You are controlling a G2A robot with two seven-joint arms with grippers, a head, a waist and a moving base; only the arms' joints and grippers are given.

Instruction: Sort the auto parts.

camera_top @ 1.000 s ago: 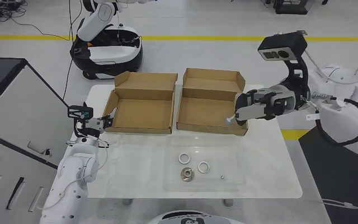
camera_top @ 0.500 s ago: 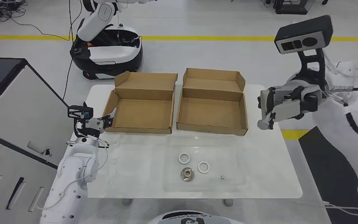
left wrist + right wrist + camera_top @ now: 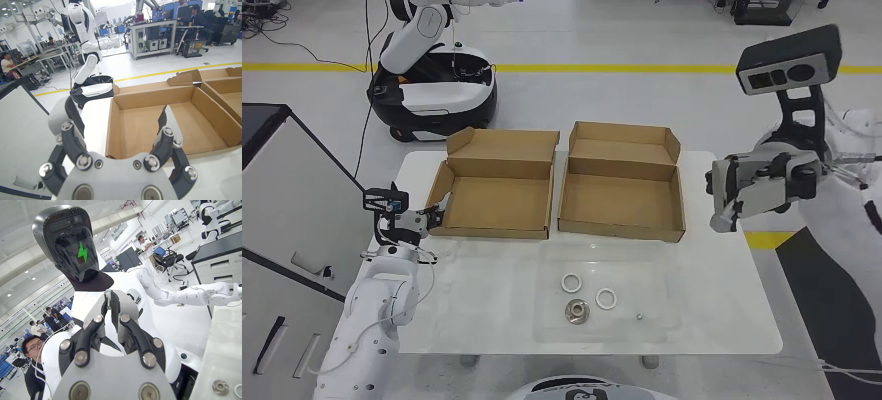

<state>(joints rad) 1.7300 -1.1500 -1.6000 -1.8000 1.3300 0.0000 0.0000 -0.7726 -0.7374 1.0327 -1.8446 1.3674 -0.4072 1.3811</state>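
Firstly, on the left, the left claw (image 3: 117, 106) stands open, its two black ribbed fingers (image 3: 72, 111) wide apart, at the left wall of the left brown cardboard box (image 3: 170, 128). The near wall of this box is partly hidden behind the claw.

Near the middle of the white surface (image 3: 492, 300) lie a white ring (image 3: 570, 283), a second white ring (image 3: 607, 298), a grey metal flanged part (image 3: 576, 311) and a tiny piece (image 3: 640, 317), too small to identify. The right brown cardboard box (image 3: 617, 200) stands just beside the left one.

At the right edge of the surface, the right claw (image 3: 109, 296) is closed on a silver threaded bolt (image 3: 108, 301). The long axis of the bolt runs along the fingers, with the wider head end at the fingertips. Its other end is in view between the pads. From the top view the bolt is hard to make out.
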